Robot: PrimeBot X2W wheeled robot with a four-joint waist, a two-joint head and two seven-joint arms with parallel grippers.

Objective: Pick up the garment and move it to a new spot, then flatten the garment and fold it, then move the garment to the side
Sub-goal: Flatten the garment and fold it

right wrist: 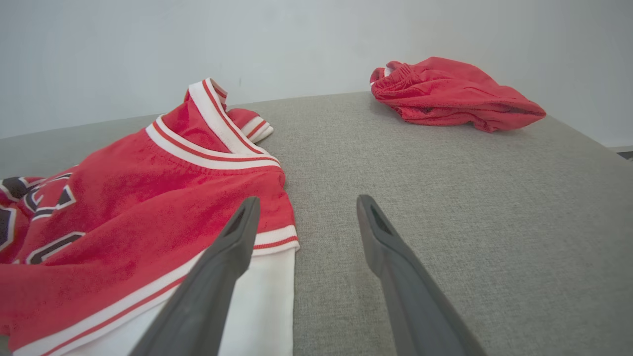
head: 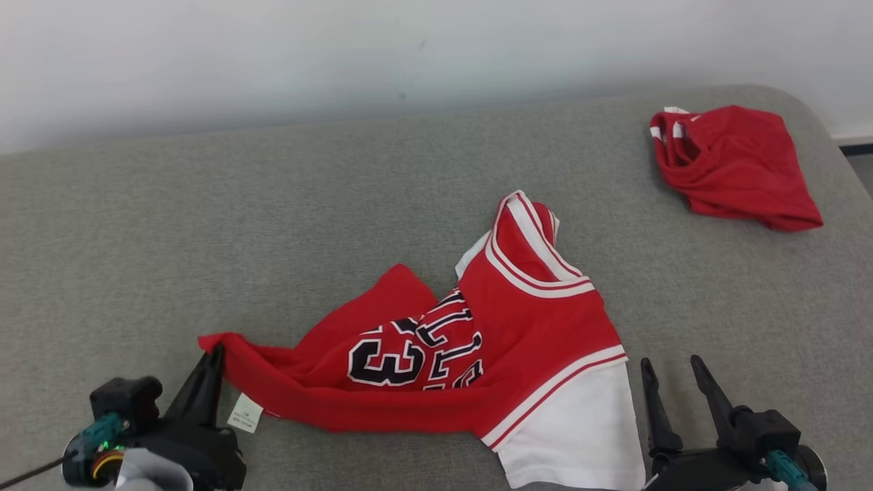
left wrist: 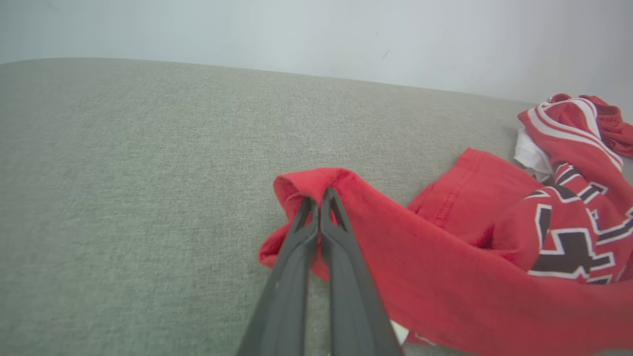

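While my left claw (head: 215, 353) pinches shut on the left corner of the red jersey (head: 532, 320), my right claw (head: 670, 361) stands wide open and empty beside its white part. The jersey lies crumpled in the middle of the grey counter (head: 204, 204). It looks light, soft and floppy; I would grip the opposite corner to spread it.

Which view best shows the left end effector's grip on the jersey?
Left wrist view: left end effector shut on the jersey's red edge, close up. Head view shows it small, from above; right wrist view, the jersey's other side.
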